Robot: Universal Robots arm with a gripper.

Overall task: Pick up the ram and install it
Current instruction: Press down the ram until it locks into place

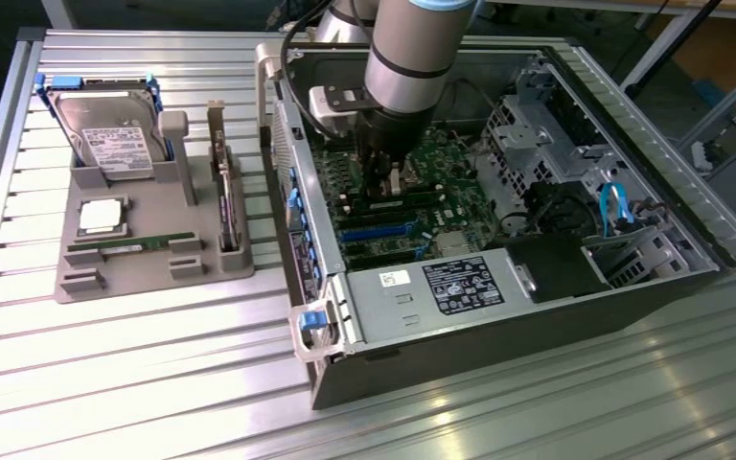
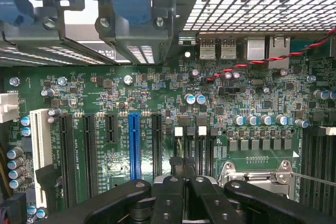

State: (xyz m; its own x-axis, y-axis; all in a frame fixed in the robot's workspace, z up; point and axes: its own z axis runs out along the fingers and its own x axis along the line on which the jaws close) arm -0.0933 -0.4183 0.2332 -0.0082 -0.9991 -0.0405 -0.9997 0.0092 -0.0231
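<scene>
The ram [image 1: 131,243] is a thin green stick lying flat in a slot near the front of the grey holder tray [image 1: 87,283], at the exterior view's left. My gripper [image 1: 387,192] is far from it, lowered inside the open computer case [image 1: 521,307] just above the green motherboard [image 1: 439,153]. In the wrist view the black fingers [image 2: 170,195] sit pressed together, so the gripper [image 2: 187,178] is shut, and I see nothing held between them. Beneath it lie the motherboard [image 2: 252,98], its blue slot [image 2: 134,145] and black expansion slots. Dark memory slots [image 2: 317,161] run along the board's edge.
The tray also holds a hard drive [image 1: 112,134], a small square silver processor [image 1: 101,217] and a dark expansion card [image 1: 225,206] standing on edge. Inside the case are a drive cage [image 1: 535,134] and blue cables [image 1: 613,203]. The slatted metal table [image 1: 126,383] lies around everything.
</scene>
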